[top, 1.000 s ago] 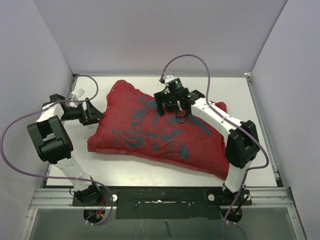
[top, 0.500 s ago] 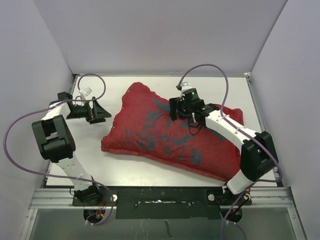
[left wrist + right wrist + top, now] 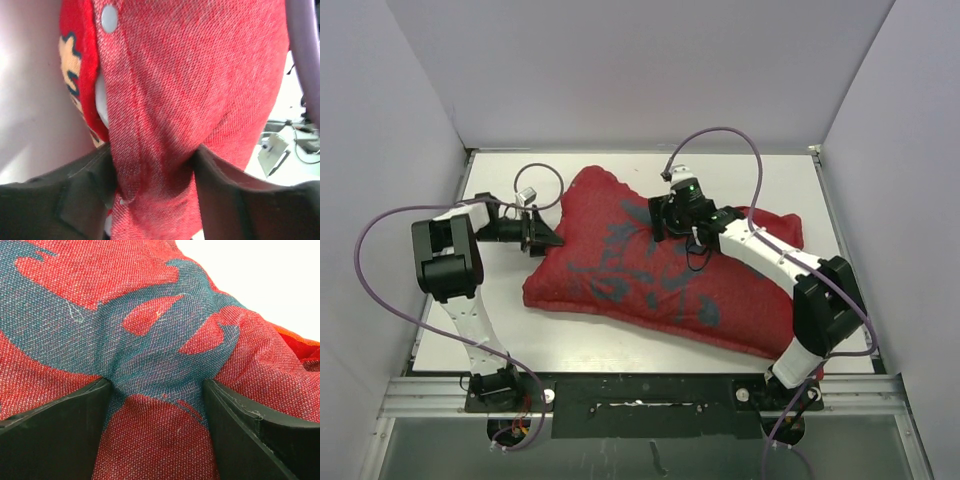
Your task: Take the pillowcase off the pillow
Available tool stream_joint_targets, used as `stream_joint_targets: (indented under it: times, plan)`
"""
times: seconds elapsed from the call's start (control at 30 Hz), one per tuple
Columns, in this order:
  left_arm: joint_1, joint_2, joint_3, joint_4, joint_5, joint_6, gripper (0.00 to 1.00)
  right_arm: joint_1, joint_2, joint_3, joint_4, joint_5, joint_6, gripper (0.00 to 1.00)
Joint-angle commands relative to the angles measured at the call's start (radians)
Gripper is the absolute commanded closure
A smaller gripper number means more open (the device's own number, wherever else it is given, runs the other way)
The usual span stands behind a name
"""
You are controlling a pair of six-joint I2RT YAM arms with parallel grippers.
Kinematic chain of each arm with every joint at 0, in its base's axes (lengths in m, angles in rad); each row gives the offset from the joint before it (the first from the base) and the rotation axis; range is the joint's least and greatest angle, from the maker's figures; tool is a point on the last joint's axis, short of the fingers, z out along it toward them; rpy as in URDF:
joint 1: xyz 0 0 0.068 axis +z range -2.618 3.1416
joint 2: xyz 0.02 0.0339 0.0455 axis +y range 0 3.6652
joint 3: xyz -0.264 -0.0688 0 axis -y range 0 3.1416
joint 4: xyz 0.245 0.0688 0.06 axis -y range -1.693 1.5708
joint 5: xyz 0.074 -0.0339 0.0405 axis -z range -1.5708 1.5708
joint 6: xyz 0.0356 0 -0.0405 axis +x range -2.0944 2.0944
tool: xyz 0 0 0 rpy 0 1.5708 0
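Left wrist: pillowcase [image 3: 175, 75] pinched within end effector [image 3: 154, 162]

The pillowcase [image 3: 650, 270] lies across the middle of the table [image 3: 620, 345], slanting from far left to near right. The left gripper [image 3: 550, 240] sits at its left edge with a fold of cloth between its fingers. The pillow [image 3: 101, 97] shows inside the opening just beside them. The right gripper [image 3: 658, 222] rests on top, toward the far side — cloth bunched between its fingers
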Motion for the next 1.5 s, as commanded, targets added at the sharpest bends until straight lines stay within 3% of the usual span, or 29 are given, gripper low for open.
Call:
stream_joint_targets:
  times: [0.0,0.07,0.1,0.23,0.33,0.4,0.5,0.57,0.6,0.7,0.83,0.97,1.07,1.27,1.47]
  plan:
    - [-0.035,0.022,0.104,0.014,0.102,-0.023,0.65,0.053,0.062,0.022,-0.115,-0.054,0.035,0.24]
    - [-0.028,0.013,0.184,0.036,0.093,-0.08,0.95,0.055,0.062,0.049,-0.105,-0.076,0.035,0.22]
    - [-0.021,0.004,0.219,0.062,0.086,-0.12,1.0,0.054,0.062,0.064,-0.098,-0.086,0.034,0.21]
    - [0.001,-0.048,0.417,0.194,-0.007,-0.301,1.0,0.046,0.078,0.18,-0.081,-0.135,0.018,0.17]
    - [0.012,-0.048,0.659,0.261,-0.114,-0.43,1.0,0.036,0.11,0.324,-0.096,-0.161,-0.004,0.14]
    - [0.012,0.003,0.904,0.243,-0.176,-0.474,1.0,0.019,0.132,0.429,-0.109,-0.181,-0.013,0.12]
    - [0.008,0.169,1.406,0.15,-0.259,-0.535,1.0,-0.021,0.126,0.549,-0.108,-0.21,-0.009,0.1]
    - [0.014,0.231,1.635,0.242,-0.271,-0.618,1.0,-0.04,0.077,0.568,-0.079,-0.232,-0.013,0.08]
    - [0.017,0.208,1.632,0.329,-0.27,-0.653,1.0,-0.045,0.044,0.554,-0.064,-0.241,-0.022,0.08]
    - [-0.017,0.035,1.377,0.546,-0.254,-0.654,1.0,-0.035,-0.076,0.431,-0.005,-0.271,-0.054,0.08]
    - [-0.125,-0.079,1.348,0.432,-0.189,-0.467,1.0,0.063,-0.246,0.171,0.072,-0.25,-0.114,0.09]
    - [-0.17,-0.174,1.314,0.517,-0.154,-0.46,1.0,0.163,-0.333,-0.044,0.138,-0.245,-0.088,0.13]
    - [-0.191,-0.207,1.345,0.556,-0.107,-0.501,1.0,0.233,-0.311,-0.14,0.184,-0.242,-0.071,0.15]
    - [-0.238,-0.306,1.283,0.64,-0.002,-0.601,1.0,0.254,-0.146,-0.14,0.291,-0.143,-0.078,0.19]
    - [-0.243,-0.356,1.275,0.718,0.065,-0.69,1.0,0.176,0.023,0.072,0.423,-0.11,-0.095,0.16]
